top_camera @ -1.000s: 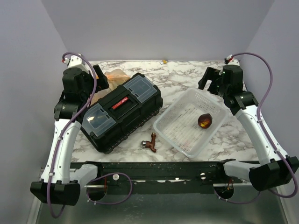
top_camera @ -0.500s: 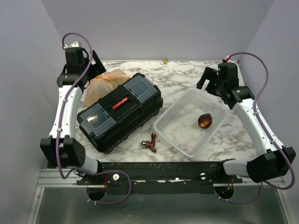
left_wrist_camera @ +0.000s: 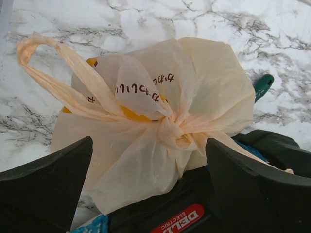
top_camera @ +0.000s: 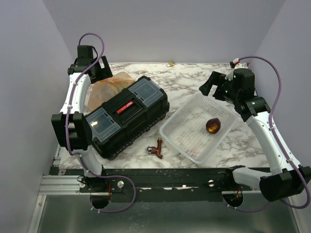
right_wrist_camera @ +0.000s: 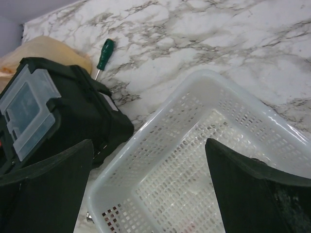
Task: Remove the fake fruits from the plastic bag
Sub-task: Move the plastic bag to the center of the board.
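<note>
Plastic bag point(left_wrist_camera: 204, 92): lying knotted, loop point(left_wrist_camera: 46, 73) stretching up-left in wrist view.
Left gripper point(left_wrist_camera: 149, 145): gaping wide, empty.
Right gripper point(right_wrist_camera: 148, 145): gaping wide, empty.

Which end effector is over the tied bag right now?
The left end effector, jaws open, hangs over the knotted plastic bag; the right end effector is over the white basket instead.

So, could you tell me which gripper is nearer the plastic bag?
Left. The left gripper hovers over the plastic bag; the right gripper is far off, above the white mesh basket.
</note>
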`<act>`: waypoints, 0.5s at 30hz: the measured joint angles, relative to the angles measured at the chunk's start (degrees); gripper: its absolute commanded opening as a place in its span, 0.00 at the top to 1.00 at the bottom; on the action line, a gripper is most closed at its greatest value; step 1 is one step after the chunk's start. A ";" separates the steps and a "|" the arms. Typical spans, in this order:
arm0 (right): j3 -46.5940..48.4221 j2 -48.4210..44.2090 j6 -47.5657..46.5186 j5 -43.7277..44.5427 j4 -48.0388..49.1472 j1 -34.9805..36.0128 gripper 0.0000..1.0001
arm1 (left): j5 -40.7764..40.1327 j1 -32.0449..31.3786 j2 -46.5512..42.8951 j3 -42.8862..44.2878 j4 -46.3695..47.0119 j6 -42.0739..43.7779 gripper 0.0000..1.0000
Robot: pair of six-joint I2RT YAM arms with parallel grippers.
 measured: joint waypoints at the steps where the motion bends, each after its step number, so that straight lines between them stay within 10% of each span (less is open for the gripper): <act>1: -0.04 0.20 -0.11 -1.57 0.07 0.00 0.00 | 0.22 0.00 0.61 -0.26 0.02 0.26 0.01; 15: -6.14 2.43 2.64 -12.39 -0.59 0.02 0.00 | 3.52 0.02 3.93 -1.92 -0.26 1.51 0.18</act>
